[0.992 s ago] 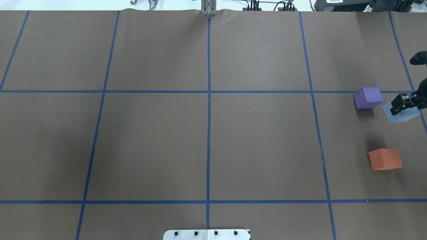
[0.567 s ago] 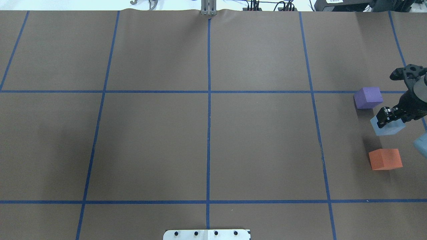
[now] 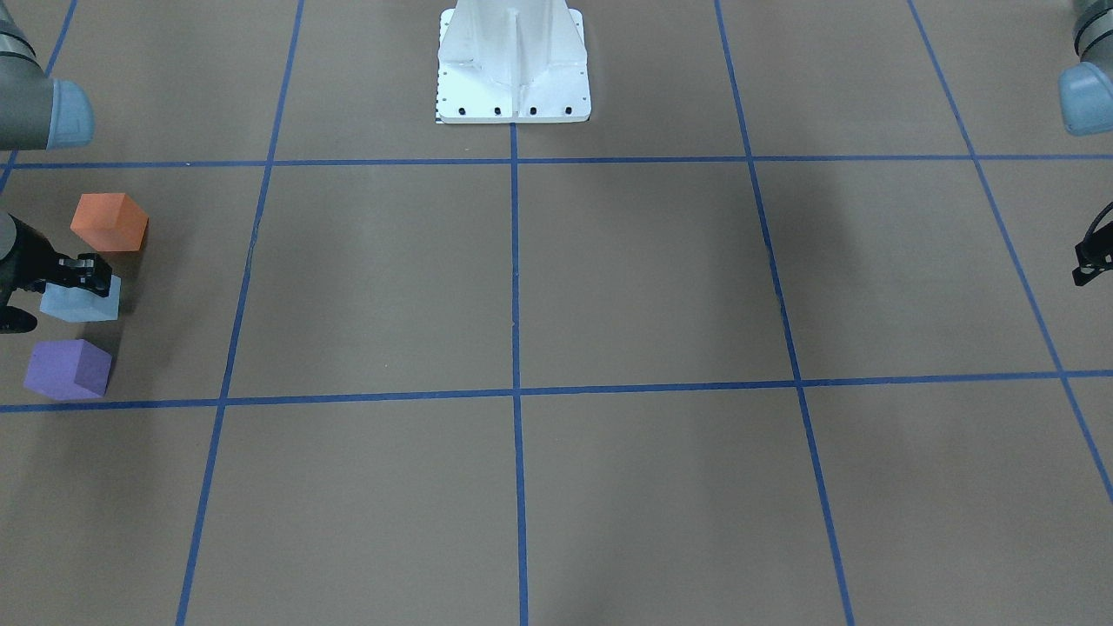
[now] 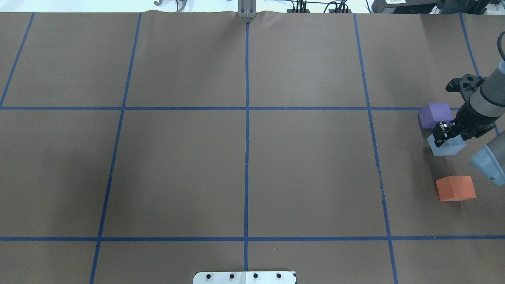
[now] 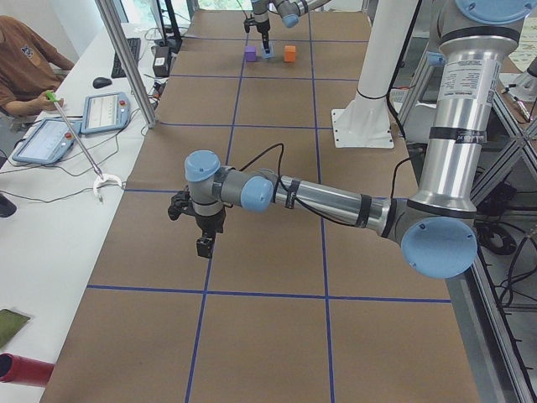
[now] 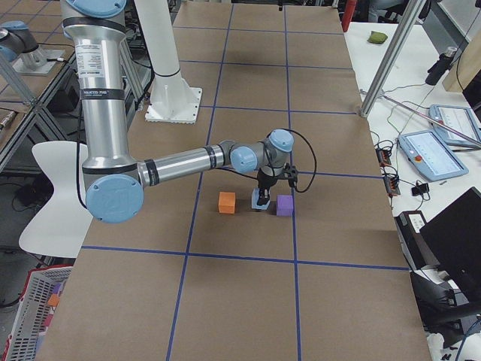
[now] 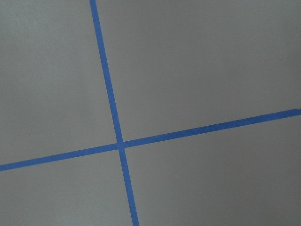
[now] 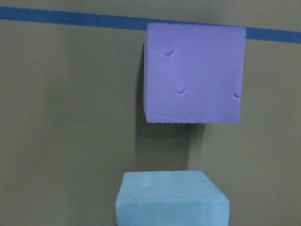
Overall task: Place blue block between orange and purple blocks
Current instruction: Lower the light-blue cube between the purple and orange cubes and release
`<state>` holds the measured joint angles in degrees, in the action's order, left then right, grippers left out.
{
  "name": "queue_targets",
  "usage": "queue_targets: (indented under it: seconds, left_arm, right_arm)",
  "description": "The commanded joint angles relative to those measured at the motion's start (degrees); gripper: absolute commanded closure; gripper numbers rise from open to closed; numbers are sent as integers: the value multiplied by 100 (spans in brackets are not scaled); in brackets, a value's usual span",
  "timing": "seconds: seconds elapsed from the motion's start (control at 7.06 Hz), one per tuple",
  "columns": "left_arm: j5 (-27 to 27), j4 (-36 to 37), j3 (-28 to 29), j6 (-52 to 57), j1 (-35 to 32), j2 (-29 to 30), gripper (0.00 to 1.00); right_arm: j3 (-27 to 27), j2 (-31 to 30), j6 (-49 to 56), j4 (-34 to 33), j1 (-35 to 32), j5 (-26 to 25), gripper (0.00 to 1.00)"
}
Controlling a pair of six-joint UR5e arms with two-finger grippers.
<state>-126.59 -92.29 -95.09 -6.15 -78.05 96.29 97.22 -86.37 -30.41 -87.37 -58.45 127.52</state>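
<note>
Front cam: right gripper (image 3: 85,271) is at the view's left edge, fingers clamped on the blue block (image 3: 80,303) (pale foam) from above. That block sits between the orange block (image 3: 109,222) on the robot side and the purple block (image 3: 68,369) on the operator side. All 3 are in one short row, none touching. I can't tell if the blue block is down on the brown paper (image 3: 652,278) or just above it. Left gripper (image 3: 1085,265) only pokes in at the far right edge, so I can't tell open vs closed.

Overhead: same row near the right edge. Blue block is nearer purple than orange, w/ a clear gap to orange. The right arm (image 4: 483,98) comes in from the right, angled across the block's top. Purple lies by a blue tape line (image 4: 394,108).

Left-side cam: left arm is near and big, stretched low, and its gripper points straight down over the paper close to a tape line. The blocks are tiny at the top. An operator (image 5: 25,59) sits at the side table.

Right-side cam: right arm reaches out low, gripper vertical on the blue block, w/ orange on one side and purple on the other.

L wrist cam: only paper and 2 tape lines crossing.

R wrist cam: blue block's top is at the bottom edge, w/ purple beyond it and a strip of paper between them. Purple's far edge is at the tape.
</note>
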Motion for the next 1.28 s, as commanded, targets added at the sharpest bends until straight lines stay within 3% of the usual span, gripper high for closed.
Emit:
queue_targets:
  seconds: [0.0,0.28,0.43,0.57,0.71,1.13]
  left_arm:
    - [3,-9,25,0,0,13,0]
    - [3,0,8,0,0,13,0]
    - [3,0,-9,0,0,4,0]
    - [3,0,-1,0,0,22,0]
    - [3,0,-18,-9,0,22,0]
    - [3,0,-10,-9,0,22,0]
  right_arm:
    - [-63,-37,0,1,27,18,100]
    - [-89,-29,-9,-52,114,18,100]
    - [-124,-29,-9,-52,150,18,93]
    - [-133,-46,-1,-35,150,10,6]
    - [-99,-73,0,-8,141,-16,0]
    - [190,-82,0,-8,106,-8,0]
